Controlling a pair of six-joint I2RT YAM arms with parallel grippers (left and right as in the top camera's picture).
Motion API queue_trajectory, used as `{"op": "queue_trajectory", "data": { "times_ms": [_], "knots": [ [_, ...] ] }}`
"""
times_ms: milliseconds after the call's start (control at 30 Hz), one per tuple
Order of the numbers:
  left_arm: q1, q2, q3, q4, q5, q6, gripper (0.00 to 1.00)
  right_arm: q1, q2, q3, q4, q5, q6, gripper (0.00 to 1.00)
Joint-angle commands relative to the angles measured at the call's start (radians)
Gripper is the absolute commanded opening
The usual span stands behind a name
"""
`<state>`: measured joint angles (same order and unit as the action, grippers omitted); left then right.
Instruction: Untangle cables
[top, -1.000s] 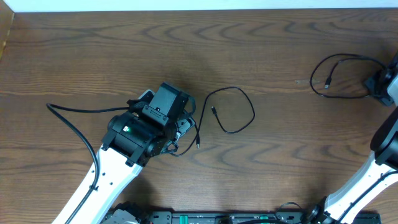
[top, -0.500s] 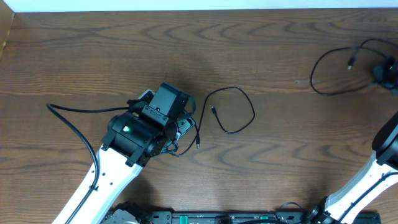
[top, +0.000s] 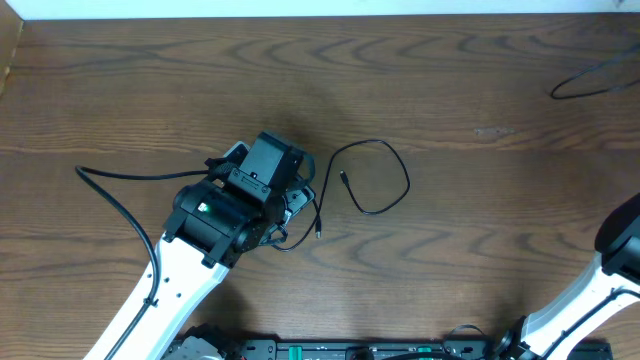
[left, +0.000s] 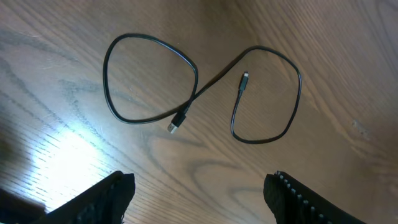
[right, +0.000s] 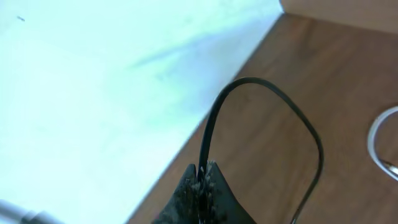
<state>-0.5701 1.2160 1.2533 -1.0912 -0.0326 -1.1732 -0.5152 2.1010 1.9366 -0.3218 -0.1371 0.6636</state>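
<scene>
Black fingertips of the right gripper (right: 204, 179) were pressed together on a thin black cable (right: 252, 79), which arched up and away over the wooden table (right: 348, 56). A pale loop (right: 371, 134) at the frame's edge may have been the white cable. The left gripper (left: 199, 186) stood wide apart, holding nothing, with a second black cable (left: 198, 93) lying in a figure-eight just ahead of it.

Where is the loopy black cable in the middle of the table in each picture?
Overhead: the looped black cable lies mid-table, beside the left arm.
Left wrist: it makes a figure-eight across the upper middle, above the open left gripper.
Right wrist: not in it; the right gripper pinches the other black cord.
Shared landmark: the brown wood table.
</scene>
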Motion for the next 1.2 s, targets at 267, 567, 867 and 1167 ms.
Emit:
{"op": "queue_trajectory", "data": {
  "times_ms": [267,567,867,1167],
  "knots": [
    [0.003,0.0,0.005,0.027,-0.013,0.01,0.72,0.016,-0.058,0.015,-0.046,0.013,0.035,0.01],
    [0.003,0.002,0.005,0.027,-0.013,0.01,0.72,-0.076,-0.241,0.015,-0.249,0.093,0.035,0.01],
    [0.003,0.006,0.005,0.023,-0.013,0.014,0.72,-0.199,-0.302,0.014,-0.614,0.337,0.034,0.01],
    [0.003,0.006,0.005,0.019,-0.013,0.014,0.72,-0.254,-0.298,0.01,-0.749,0.403,0.005,0.01]
  ]
}}
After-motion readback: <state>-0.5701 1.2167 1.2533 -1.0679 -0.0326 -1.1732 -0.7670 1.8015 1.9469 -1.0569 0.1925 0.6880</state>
